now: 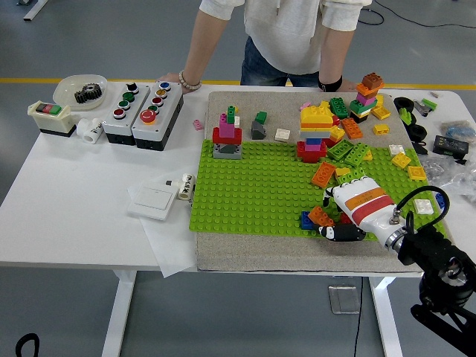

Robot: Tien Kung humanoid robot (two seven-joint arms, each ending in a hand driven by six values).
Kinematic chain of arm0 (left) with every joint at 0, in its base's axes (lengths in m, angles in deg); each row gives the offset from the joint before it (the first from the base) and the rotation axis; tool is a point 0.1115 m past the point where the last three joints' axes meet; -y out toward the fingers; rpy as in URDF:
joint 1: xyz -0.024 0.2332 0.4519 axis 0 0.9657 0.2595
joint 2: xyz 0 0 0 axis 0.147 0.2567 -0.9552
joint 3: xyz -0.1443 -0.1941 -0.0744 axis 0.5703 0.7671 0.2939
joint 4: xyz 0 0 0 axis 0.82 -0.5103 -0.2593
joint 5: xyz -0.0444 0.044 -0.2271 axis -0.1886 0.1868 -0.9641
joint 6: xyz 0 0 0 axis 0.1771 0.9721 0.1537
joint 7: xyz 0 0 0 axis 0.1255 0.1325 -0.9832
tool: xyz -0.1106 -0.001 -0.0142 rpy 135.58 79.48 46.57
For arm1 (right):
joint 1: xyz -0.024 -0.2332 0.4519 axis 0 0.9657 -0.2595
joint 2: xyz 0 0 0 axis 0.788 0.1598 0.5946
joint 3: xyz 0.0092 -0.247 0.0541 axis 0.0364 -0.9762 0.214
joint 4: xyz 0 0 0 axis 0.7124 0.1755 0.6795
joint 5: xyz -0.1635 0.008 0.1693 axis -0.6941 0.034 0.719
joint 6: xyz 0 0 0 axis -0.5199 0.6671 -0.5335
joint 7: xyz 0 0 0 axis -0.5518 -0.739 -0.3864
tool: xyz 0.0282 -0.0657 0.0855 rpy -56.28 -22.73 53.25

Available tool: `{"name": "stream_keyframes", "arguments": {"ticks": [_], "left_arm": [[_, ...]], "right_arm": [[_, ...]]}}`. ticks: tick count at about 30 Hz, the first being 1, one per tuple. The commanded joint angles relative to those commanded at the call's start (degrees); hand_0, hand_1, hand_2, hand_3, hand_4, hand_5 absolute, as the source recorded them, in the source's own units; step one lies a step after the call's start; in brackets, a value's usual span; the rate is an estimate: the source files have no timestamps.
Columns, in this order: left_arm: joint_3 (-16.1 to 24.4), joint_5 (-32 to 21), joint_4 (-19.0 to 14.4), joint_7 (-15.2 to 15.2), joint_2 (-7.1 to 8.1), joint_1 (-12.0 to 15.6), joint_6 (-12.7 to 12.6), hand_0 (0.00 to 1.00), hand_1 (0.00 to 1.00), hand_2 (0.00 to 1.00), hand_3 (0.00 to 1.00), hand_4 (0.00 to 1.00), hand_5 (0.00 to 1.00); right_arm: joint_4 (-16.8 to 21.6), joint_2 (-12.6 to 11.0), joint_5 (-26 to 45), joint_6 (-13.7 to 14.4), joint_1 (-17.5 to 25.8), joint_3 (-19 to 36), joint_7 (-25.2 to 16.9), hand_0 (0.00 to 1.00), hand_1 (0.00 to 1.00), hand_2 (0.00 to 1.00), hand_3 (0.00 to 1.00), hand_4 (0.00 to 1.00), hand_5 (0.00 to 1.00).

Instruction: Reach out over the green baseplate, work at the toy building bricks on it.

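Note:
The green baseplate [260, 186] lies on a grey mat, with loose bricks mostly on its right half. My right hand [332, 216], white-backed with orange and red stripes, rests low at the plate's near right corner. Its fingers curl down over an orange brick [320, 216], and the black thumb [338, 233] presses in from the near side. A blue brick [306, 221] sits just left of the orange one. A red, pink and green tower [227, 135] stands at the far left, and a yellow, blue and red stack [315, 128] at the far middle. The left hand is out of view.
A person stands at the far side with both hands [181, 79] on the table edge. Two button boxes [141, 110], a bowl holding a gear [82, 91] and a switch [49, 115] sit far left. A white plate [152, 197] lies left of the mat. Cables crowd the right edge.

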Motion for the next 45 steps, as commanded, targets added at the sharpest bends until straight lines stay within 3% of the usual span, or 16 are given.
{"name": "stream_keyframes", "arguments": {"ticks": [45], "left_arm": [[-0.1,-0.3,0.0,-0.1,0.06,-0.2,0.2,0.610,0.643,0.700,0.613,0.666,0.662]], "right_arm": [[-1.3,0.3,0.0,3.4,-0.1,-0.4,-3.5,0.188,0.212,0.308,0.449,0.739,0.613]]}}
